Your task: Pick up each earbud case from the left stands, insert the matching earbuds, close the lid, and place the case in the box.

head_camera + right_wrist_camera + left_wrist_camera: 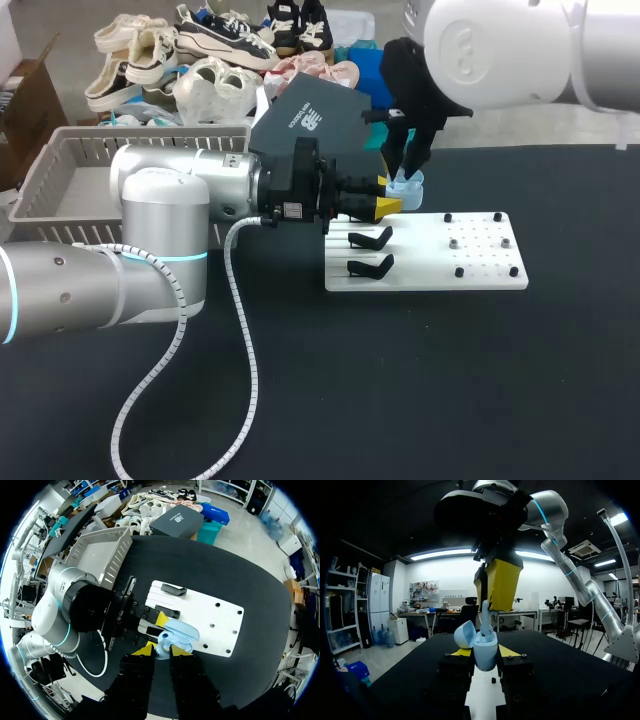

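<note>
A light-blue earbud case (485, 655) stands upright with its lid (465, 633) swung open, and my left gripper (485, 652) is shut on its body. My right gripper (488, 597) comes down from above, shut on a light-blue earbud (486, 620) whose lower end sits in the case. In the head view the case (406, 184) is over the white stand board's (440, 265) back left corner, between the left gripper (390, 202) and the right gripper (410, 165). The right wrist view shows its gripper (162, 651) over the case (177, 632).
Two empty black stands (370, 238) (370, 266) sit on the board's left part, with small black pegs (459, 272) on its right part. A grey slotted basket (90, 160) stands at the table's back left. The left arm's cable (245, 340) trails over the black tabletop.
</note>
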Robot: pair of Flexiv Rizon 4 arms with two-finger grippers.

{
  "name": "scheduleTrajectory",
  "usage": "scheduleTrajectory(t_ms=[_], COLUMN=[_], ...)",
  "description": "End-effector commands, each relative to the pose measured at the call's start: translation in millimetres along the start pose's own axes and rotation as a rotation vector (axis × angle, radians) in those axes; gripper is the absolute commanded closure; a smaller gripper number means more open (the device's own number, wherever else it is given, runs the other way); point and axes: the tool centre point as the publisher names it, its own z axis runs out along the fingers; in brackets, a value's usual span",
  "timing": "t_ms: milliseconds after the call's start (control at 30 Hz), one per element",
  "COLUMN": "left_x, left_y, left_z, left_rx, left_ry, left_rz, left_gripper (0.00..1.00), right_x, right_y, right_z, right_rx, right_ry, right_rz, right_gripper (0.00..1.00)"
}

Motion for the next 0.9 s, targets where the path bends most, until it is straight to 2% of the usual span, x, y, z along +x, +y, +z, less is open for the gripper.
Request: scheduleTrajectory(t_ms=[33, 900], left_x=[0.3, 0.3], left_y=[0.7, 0.7], left_z=[0.1, 0.1], left_rx=[0.001, 0.001], left_ry=[0.001, 0.001], left_rz=[0.000, 0.000], left_gripper=[1.00, 1.00], right_x=[-2.4, -6.0], right_y=[0.0, 0.3], right_z=[2.1, 9.8], right_rx=[0.005, 0.019], right_ry=[0.006, 0.012], right_rz=[0.003, 0.009], right_gripper=[1.00, 1.00])
